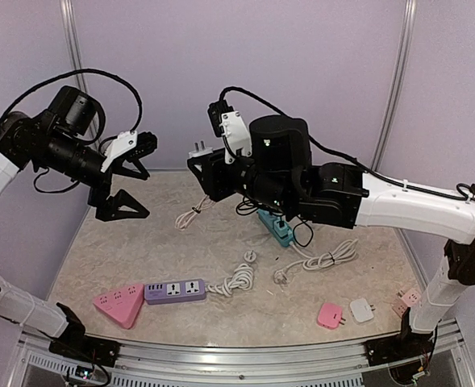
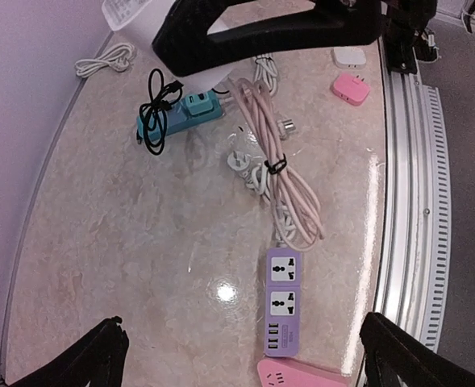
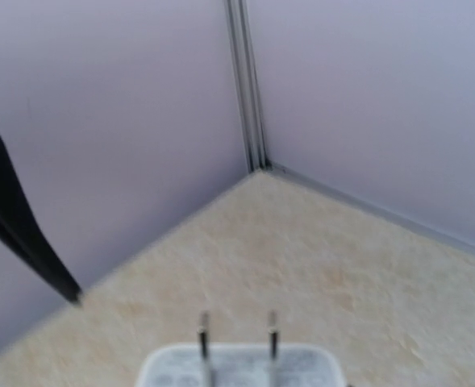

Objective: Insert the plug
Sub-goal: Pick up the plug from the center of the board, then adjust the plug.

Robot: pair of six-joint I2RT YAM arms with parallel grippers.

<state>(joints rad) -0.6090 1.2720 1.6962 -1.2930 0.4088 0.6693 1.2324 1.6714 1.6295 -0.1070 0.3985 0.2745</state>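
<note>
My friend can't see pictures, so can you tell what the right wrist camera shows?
A white plug sits at the bottom edge, its two metal prongs pointing toward the corner where two lilac walls meet the beige table. A black finger slants in from the left.

Left claw (image 1: 144,177) raised, wide open, right claw (image 1: 203,164) raised, gripping plug (image 3: 237,367)

The tabletop (image 1: 140,242) is marbled beige, the walls (image 1: 302,64) lilac. At lower left lie a pink triangular power strip (image 1: 119,305) and a purple power strip (image 1: 175,291); the plug (image 3: 241,367) is white.
</note>
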